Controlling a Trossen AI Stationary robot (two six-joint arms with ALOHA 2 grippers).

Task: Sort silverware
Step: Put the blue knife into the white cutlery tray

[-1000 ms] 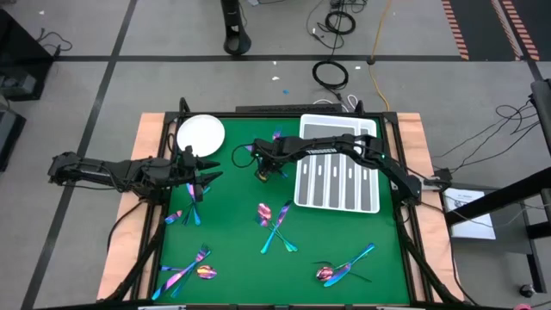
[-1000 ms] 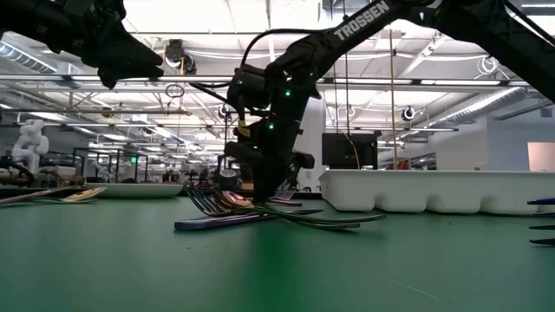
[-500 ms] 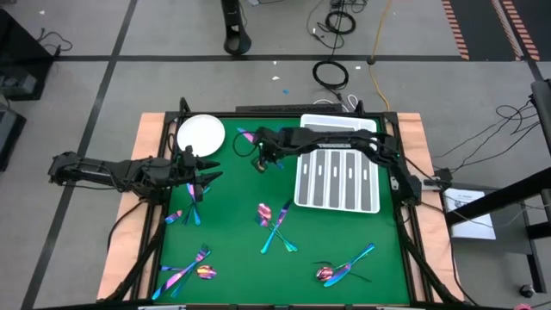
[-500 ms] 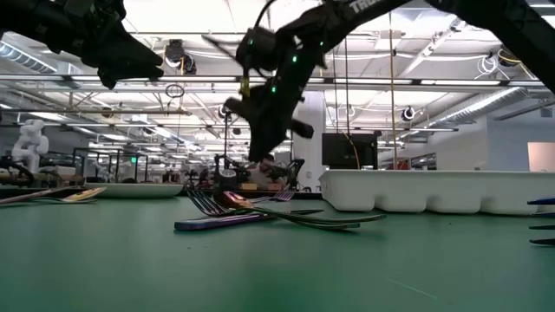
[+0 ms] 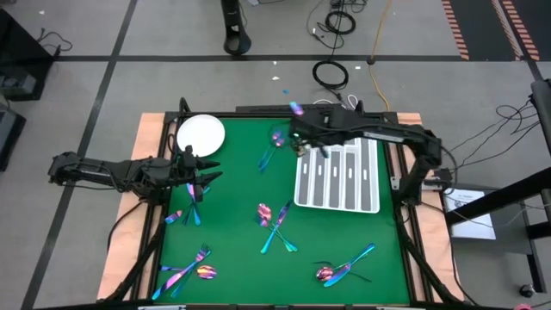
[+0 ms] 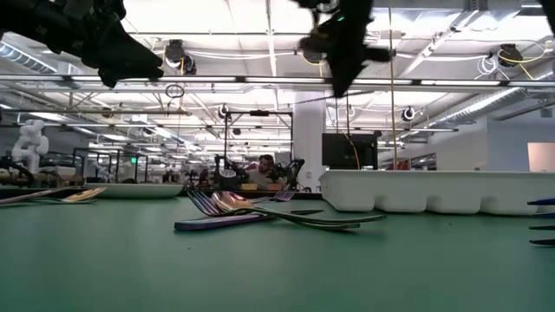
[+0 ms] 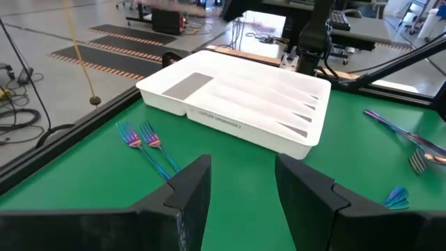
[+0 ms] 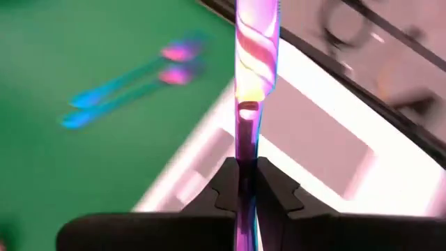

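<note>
The silverware lies in several iridescent clusters on the green mat: two forks (image 5: 270, 153) beside the white tray (image 5: 337, 172), a crossed pile (image 5: 275, 226) at the middle, and more near the near edge (image 5: 185, 271) (image 5: 344, 267). My right gripper (image 5: 301, 133) hangs high over the tray's far-left corner, shut on one slim pink-purple piece (image 8: 255, 42). My left gripper (image 7: 240, 188) waits open above a small cluster (image 5: 191, 208) at the table's left. My right gripper (image 8: 245, 171) pinches the flat pink-purple piece between its two fingers, on the narrow stretch (image 8: 245, 143) near one end. The piece runs on along the fingers and widens beyond their tips. It is lifted clear, high above the tray's far-left corner (image 5: 295, 108).
A round white plate (image 5: 201, 133) sits at the far-left corner of the mat. The compartmented tray (image 7: 237, 104) fills the far-right part. The raised black frame (image 5: 258, 112) edges the table. Bare green mat shows between the clusters.
My right gripper has risen from the mat left of the tray, taking one piece of silverware up with it, and swung toward the right and far edge to stand over the tray's far-left corner. Two forks stay on the mat where it was.
</note>
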